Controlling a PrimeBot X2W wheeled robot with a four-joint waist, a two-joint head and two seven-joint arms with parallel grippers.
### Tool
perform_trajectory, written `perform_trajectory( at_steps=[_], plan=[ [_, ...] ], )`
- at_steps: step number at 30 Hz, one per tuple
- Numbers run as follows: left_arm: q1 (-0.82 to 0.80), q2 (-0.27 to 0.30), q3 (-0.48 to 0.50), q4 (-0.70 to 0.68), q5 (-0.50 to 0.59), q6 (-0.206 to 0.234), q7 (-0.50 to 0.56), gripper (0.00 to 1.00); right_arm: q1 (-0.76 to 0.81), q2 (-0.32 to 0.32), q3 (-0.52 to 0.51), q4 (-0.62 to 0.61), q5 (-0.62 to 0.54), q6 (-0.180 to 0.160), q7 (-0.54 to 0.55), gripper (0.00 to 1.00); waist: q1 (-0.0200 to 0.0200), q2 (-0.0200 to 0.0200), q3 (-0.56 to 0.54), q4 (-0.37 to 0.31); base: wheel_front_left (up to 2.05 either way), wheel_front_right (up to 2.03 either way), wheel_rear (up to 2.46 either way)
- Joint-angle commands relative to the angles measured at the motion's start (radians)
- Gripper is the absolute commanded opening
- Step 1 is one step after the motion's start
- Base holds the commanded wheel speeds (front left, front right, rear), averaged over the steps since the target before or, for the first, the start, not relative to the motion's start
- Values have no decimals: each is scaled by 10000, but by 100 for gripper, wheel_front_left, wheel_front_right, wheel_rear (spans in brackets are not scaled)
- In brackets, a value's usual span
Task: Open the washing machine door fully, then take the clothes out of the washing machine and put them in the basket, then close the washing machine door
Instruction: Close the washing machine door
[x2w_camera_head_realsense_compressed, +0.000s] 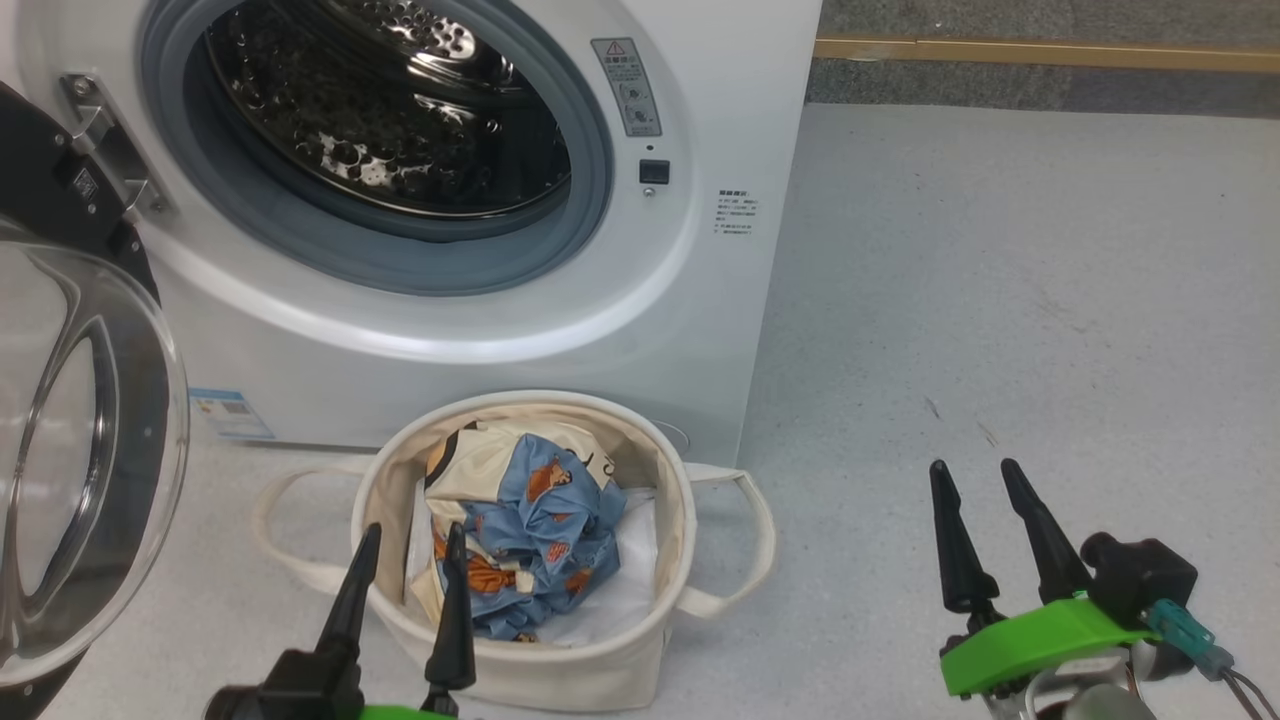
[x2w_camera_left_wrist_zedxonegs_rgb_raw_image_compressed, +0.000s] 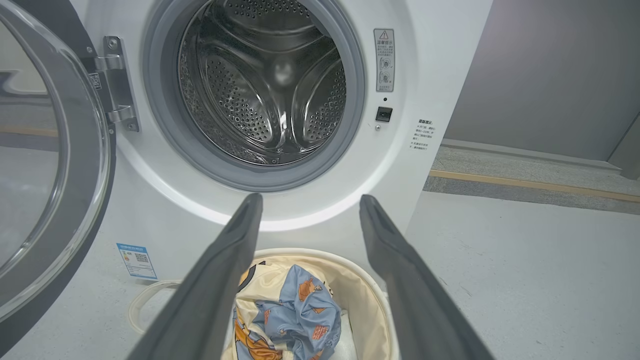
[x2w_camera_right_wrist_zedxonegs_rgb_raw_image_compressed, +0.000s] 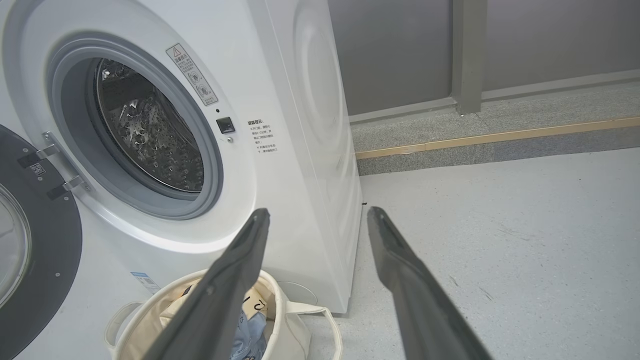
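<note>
The floor (x2w_camera_head_realsense_compressed: 1000, 300) is pale grey with tiny specks and a few small dark marks on the right. The big white washing machine (x2w_camera_head_realsense_compressed: 700, 330) stands on it at the far left. The cream basket (x2w_camera_head_realsense_compressed: 600, 680) sits on the floor just in front of the machine, on the near side. Far off, a yellow strip (x2w_camera_head_realsense_compressed: 1040, 50) runs along a darker grey step (x2w_camera_head_realsense_compressed: 1000, 88).

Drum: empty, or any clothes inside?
Empty as far as seen: the drum shows bare perforated steel; the clothes lie in the basket.
</note>
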Motion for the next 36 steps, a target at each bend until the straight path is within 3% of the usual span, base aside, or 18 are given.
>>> perform_trajectory(
  at_steps=[1, 19, 36],
  plan=[
    [-370, 26, 246, -351, -56, 27, -47, 100, -297, 24, 239, -343, -46, 6, -49, 100, 0, 0, 11, 8, 0, 0, 0],
    [-443, 26, 311, -114, -394, -72, -47, 100, -393, 24, 302, -298, 49, 6, -49, 100, 0, 0, 71, -16, -10, 5, 5],
    [-572, 26, 190, -168, 11, -133, -47, 100, -432, 24, 264, -267, 28, 6, -49, 100, 0, 0, 254, 57, -172, 140, 32]
  ],
)
